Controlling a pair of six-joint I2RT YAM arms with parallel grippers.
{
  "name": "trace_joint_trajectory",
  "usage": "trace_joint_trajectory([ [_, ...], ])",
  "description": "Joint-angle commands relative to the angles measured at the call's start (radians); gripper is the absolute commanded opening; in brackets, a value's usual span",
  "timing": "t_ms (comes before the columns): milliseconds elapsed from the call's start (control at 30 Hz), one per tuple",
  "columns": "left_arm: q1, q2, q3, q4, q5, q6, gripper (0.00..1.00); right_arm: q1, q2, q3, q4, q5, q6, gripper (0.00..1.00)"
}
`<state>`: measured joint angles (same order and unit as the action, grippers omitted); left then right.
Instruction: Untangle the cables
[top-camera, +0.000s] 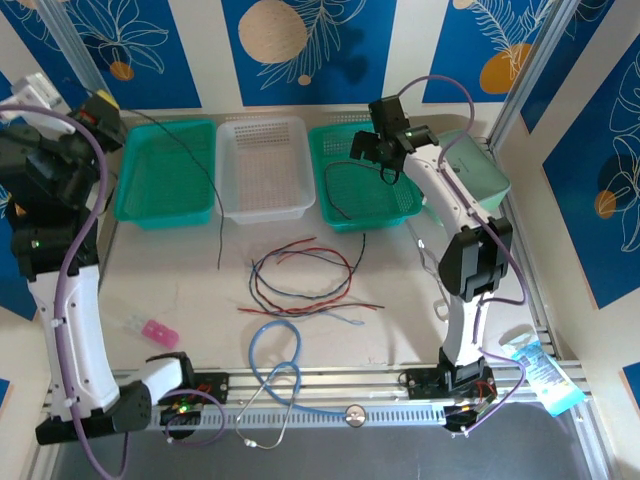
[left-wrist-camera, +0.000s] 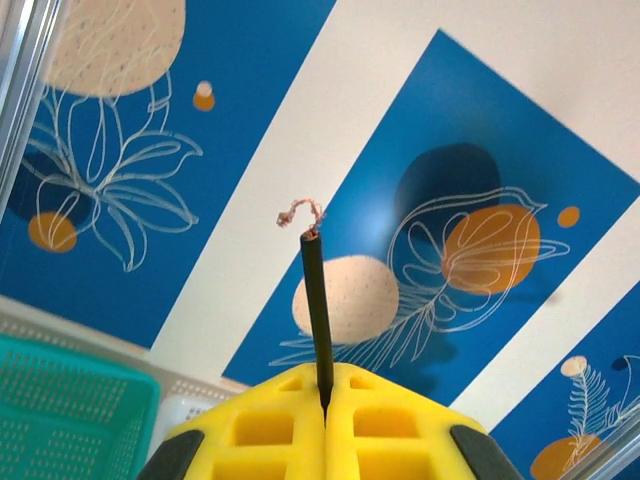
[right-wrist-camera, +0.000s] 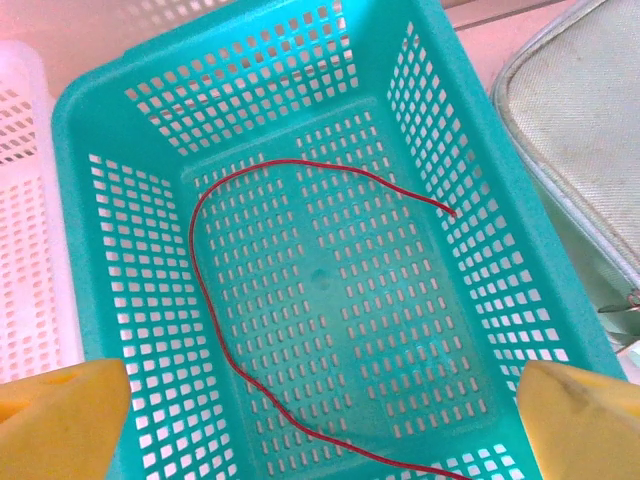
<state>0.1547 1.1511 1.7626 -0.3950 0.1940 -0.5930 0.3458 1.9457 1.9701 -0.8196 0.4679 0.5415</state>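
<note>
Blue and white striped walls (top-camera: 340, 40), painted with pale leaves and orange circles, enclose a pale table (top-camera: 180, 290); a metal post (top-camera: 522, 80) stands far right.

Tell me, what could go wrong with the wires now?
The black cable pinched in the left gripper trails down to the table near the pile; lifting it might snag there. The red cable in the basket seems to lie within the rim, so it is unlikely to slide out.

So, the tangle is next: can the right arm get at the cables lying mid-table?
Probably yes: the right hand hangs open over the teal basket, holding nothing, and bare table lies between it and the cables.
</note>
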Motion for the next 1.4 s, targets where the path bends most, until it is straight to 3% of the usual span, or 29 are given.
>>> trace_joint_trajectory([
  [0, -0.01, 0.069, 0.118, 0.045, -0.016, 0.037, 0.0, -0.013, -0.036, 0.003, -0.04, -0.029, -0.017, 0.99],
  [200, -0.011, 0.21, 0.264, 0.189, -0.141, 0.057, 0.0, -0.012, -0.093, -0.033, -0.009, -0.069, -0.05, 0.99],
  [300, -0.01, 0.303, 0.364, 0.227, -0.179, 0.128, 0.0, -0.011, -0.078, 0.004, -0.039, -0.079, -0.061, 0.99],
  [533, -0.01, 0.441, 0.422, 0.334, -0.289, 0.257, 0.0, -0.008, -0.082, 0.009, -0.054, -0.105, -0.089, 0.99],
  [900, -0.009, 0.481, 0.175, 0.535, -0.39, 0.401, 0.0, 0.001, -0.179, -0.095, -0.058, -0.09, -0.18, 0.99],
  [1067, -0.01, 0.527, 0.094, 0.477, -0.355, 0.368, 0.0, 0.011, -0.218, -0.109, -0.07, -0.077, -0.202, 0.99],
  [1167, -0.009, 0.574, 0.054, 0.334, -0.366, 0.336, 0.0, 0.016, -0.255, -0.149, -0.058, -0.1, -0.212, 0.99],
  [1367, 0.008, 0.747, 0.093, 0.05, -0.263, 0.265, 0.0, 0.004, -0.316, -0.288, -0.041, -0.092, -0.209, 0.99],
])
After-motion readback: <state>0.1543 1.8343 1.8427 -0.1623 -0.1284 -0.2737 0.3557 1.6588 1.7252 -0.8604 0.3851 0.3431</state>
